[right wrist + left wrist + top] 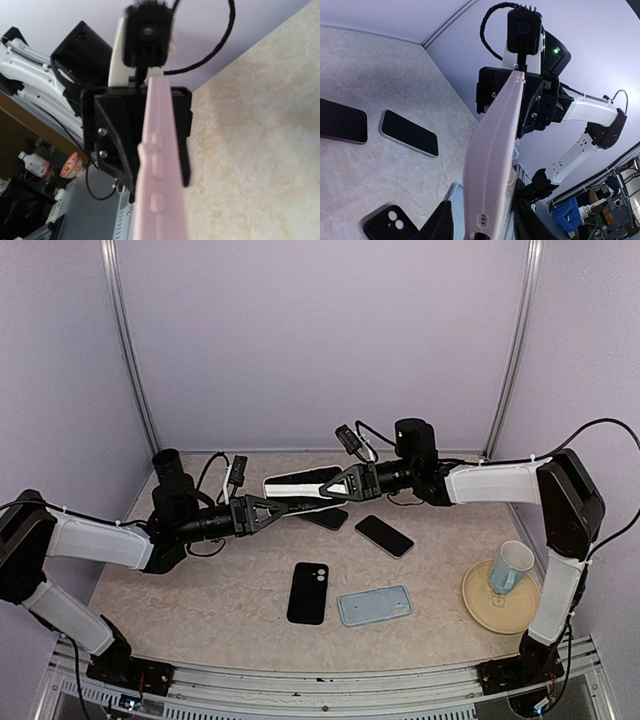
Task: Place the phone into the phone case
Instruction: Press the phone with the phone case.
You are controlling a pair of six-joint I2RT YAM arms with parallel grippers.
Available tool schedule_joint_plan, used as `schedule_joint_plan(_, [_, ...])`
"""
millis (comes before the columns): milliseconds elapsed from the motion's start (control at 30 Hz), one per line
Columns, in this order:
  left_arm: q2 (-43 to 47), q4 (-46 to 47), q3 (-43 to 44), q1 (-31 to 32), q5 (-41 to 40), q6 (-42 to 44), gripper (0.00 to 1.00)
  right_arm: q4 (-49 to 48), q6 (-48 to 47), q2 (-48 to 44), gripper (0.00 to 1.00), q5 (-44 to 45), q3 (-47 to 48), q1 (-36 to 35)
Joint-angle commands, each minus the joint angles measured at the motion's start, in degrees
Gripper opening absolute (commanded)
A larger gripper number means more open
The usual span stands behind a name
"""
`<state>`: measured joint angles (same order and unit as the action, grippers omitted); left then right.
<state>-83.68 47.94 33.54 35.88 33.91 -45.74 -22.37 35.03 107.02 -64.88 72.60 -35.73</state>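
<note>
Shows pale pink on the phone case [490,150], glossy black on the phone [384,536], matte black on the second case [308,592], pale blue-grey on the third case [375,605], mottled beige on the table [200,610], cream on the plate [480,608], light blue on the cup [511,567].

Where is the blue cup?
In the top view, the pale blue mug stands on a tan plate at the right edge of the table, beside the right arm, with a light blue phone case to its left.

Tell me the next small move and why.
Probably close the left gripper firmly on the case: it hangs above the table, the right gripper shut on its other end, while the left's contact looks uncertain.
</note>
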Motion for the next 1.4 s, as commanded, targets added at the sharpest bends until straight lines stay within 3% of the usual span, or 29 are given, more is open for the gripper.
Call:
schedule_joint_plan(0, [-0.31,-1.79,0.56,-0.17,-2.02,1.53,0.47,-1.59,1.80,-1.91,0.00,-0.85,1.48,-0.57])
schedule_joint_plan(100, [0.21,-1.76,1.10,-0.45,-1.71,1.89,0.53,-3.10,3.80,-1.82,0.00,-2.58,1.19,-0.57])
schedule_joint_plan(467, [-1.96,1.54,3.27,-0.02,0.34,0.70,0.54,-4.83,5.89,-0.76,0.00,-4.26,0.10,-1.02])
schedule_joint_plan(867, [-2.51,2.37,4.58,-0.27,0.75,0.73,0.46,-1.17,4.04,0.96,0.00,-4.29,0.22,-1.49])
schedule_joint_plan(967, [-2.76,2.46,4.86,-0.28,0.87,0.74,0.38,-0.37,3.53,1.03,0.00,-3.94,0.24,-1.67])
schedule_joint_plan(1167, [-3.33,3.76,4.70,-0.19,0.79,0.06,0.00,2.83,1.04,1.04,0.00,-2.54,1.09,-1.67])
schedule_joint_plan(1300, [-3.21,3.87,4.31,-0.64,-0.33,-0.97,0.00,3.67,0.09,0.82,0.02,-1.86,1.29,-1.69])
schedule_joint_plan(1367, [-3.01,3.59,4.09,-1.08,-1.08,-2.22,0.00,4.99,-1.92,0.46,0.14,-1.40,1.74,-1.72])
